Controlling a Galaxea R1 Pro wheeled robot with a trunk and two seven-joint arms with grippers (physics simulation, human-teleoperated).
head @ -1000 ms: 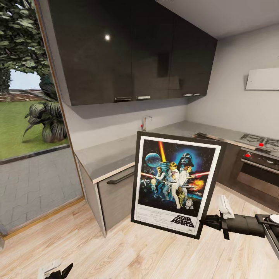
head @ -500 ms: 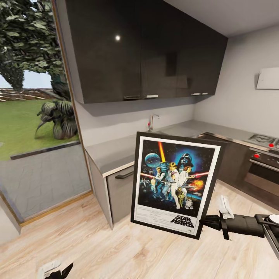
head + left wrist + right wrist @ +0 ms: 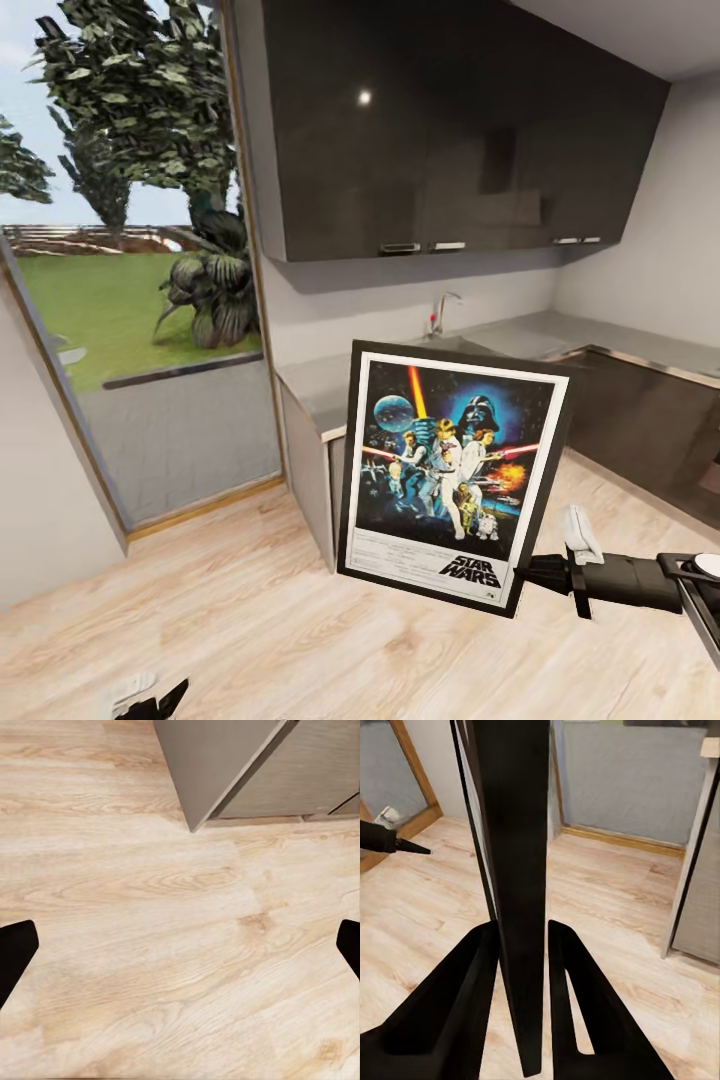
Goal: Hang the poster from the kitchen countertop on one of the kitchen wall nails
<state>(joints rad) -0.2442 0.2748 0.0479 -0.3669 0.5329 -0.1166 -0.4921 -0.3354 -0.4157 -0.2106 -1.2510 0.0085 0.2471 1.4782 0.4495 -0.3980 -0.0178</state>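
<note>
You have the poster off the kitchen countertop — right gripper clamped on its frame edge; left gripper spread wide, empty — 1 step left: hanging it.

Glossy dark wall cabinets hang on a pale grey wall above lower units with grey fronts. Light wood-plank flooring runs to a tall glazed opening, beyond which lie paving, lawn and trees under daylight.
</note>
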